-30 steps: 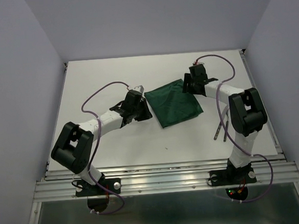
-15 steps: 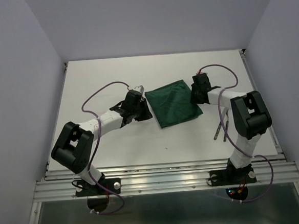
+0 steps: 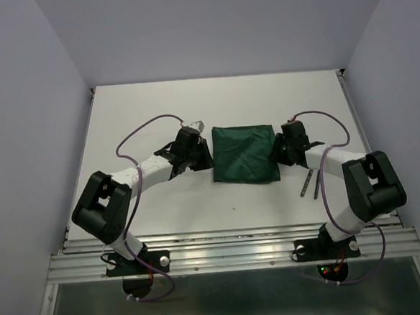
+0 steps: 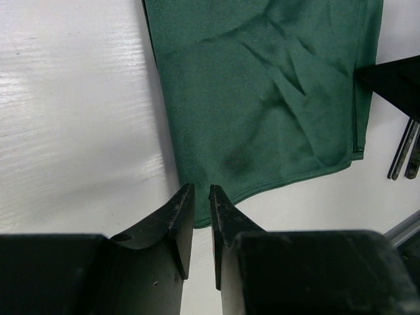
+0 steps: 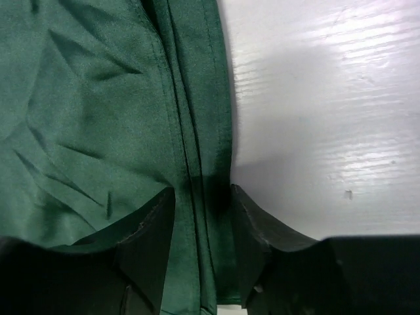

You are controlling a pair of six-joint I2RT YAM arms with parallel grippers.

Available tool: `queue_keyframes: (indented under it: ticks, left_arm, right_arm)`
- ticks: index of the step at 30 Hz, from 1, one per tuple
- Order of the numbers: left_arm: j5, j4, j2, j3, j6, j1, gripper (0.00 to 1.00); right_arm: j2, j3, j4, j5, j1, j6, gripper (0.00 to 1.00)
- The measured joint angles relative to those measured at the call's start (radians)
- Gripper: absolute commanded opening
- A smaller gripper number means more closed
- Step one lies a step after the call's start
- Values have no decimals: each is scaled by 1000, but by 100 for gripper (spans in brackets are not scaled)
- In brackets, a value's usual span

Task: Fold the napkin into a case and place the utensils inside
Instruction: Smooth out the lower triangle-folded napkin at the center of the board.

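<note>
Dark green soft cloth napkin: lies flat just left of the slim silver metal utensils, looks limp and slide-prone, wants pinching at hems, right gripper astride one, left gripper narrowly parted at another, grips unclear.

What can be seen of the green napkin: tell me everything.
The napkin is dark green soft cloth, folded in layers into a rough rectangle, lying flat and lightly creased on the white table. Its doubled right edge runs between the fingers of the right hand; the left hand has its tips at the napkin's left edge. Whether either hand pinches it cannot be told.
</note>
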Motion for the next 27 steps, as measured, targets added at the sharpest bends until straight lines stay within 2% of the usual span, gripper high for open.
queue_keyframes:
  ticks: [4, 6, 8, 12, 19, 27]
  left_arm:
    - [23, 3, 0, -8, 5, -1, 18]
    - [37, 6, 0, -17, 6, -1, 6]
    - [52, 10, 4, -19, 5, -3, 0]
    - [75, 31, 14, -19, 2, -13, 0]
    - [95, 46, 79, -19, -2, -21, 0]
    - [110, 64, 152, -19, -16, -26, 0]
  right_arm:
    - [-49, -29, 2, 15, 0, 31, 50]
    - [-61, -29, -5, 31, 0, 35, 50]
    - [-73, -29, -11, 40, 0, 35, 50]
    - [-113, -22, -40, 46, 0, 34, 45]
    - [-142, -8, -63, 41, 9, 19, 26]
    - [-134, -7, -71, 22, 9, 15, 23]
